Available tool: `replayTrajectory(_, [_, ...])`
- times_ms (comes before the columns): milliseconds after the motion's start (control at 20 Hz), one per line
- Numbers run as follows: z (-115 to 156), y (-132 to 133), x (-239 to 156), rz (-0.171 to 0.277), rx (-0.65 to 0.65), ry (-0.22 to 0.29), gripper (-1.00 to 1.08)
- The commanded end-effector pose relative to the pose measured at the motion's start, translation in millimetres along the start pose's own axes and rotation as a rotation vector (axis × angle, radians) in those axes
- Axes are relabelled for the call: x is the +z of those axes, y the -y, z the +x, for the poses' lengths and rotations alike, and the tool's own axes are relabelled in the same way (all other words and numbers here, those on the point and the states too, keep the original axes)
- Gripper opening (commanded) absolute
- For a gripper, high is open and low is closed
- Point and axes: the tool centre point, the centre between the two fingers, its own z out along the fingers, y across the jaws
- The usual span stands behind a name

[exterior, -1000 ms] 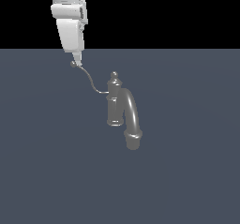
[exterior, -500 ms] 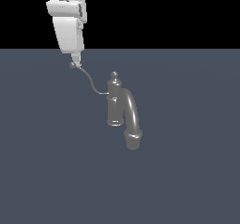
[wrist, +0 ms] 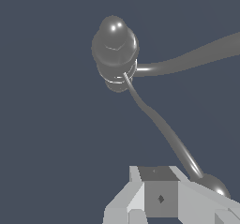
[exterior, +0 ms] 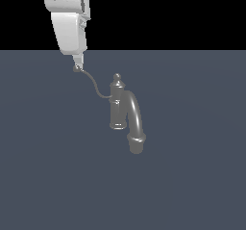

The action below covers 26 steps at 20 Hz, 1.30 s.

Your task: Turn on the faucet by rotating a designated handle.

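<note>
The grey faucet (exterior: 116, 106) stands upright with a knobbed cap and a thick arched spout (exterior: 136, 123) curving toward the front. Its thin curved handle (exterior: 93, 84) runs from the column up to a small ball tip (exterior: 77, 69) at the exterior view's left. My gripper (exterior: 77, 63) hangs straight above that tip, fingers together, their ends touching the ball. In the wrist view the handle (wrist: 159, 124) runs from the column cap (wrist: 115, 40) to the ball tip (wrist: 213, 185), which lies beside my closed fingers (wrist: 159, 197), not between them.
The faucet stands on a plain dark grey-blue surface (exterior: 192, 176). Nothing else is in view besides my white arm (exterior: 69, 22) coming down from above.
My arm has shifted slightly toward the exterior view's left, with the fingertips staying at the handle's ball tip. The handle and faucet look almost unchanged.
</note>
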Motion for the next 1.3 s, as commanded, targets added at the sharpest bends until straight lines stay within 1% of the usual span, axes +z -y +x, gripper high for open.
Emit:
replayTrajectory(0, [-3.7,-13.1,3.6,-0.014,-0.007,0.000,-1.00])
replayTrajectory(200, [-3.5,-22.7,3.5,-0.014,-0.007,0.000,-1.00])
replayTrajectory(250, [1.9,-12.7,-4.0,0.008,0.003,0.001,-1.00])
replayTrajectory(1250, [56.7,-78.1,1.5,-0.010,-0.005,0.000,-1.00])
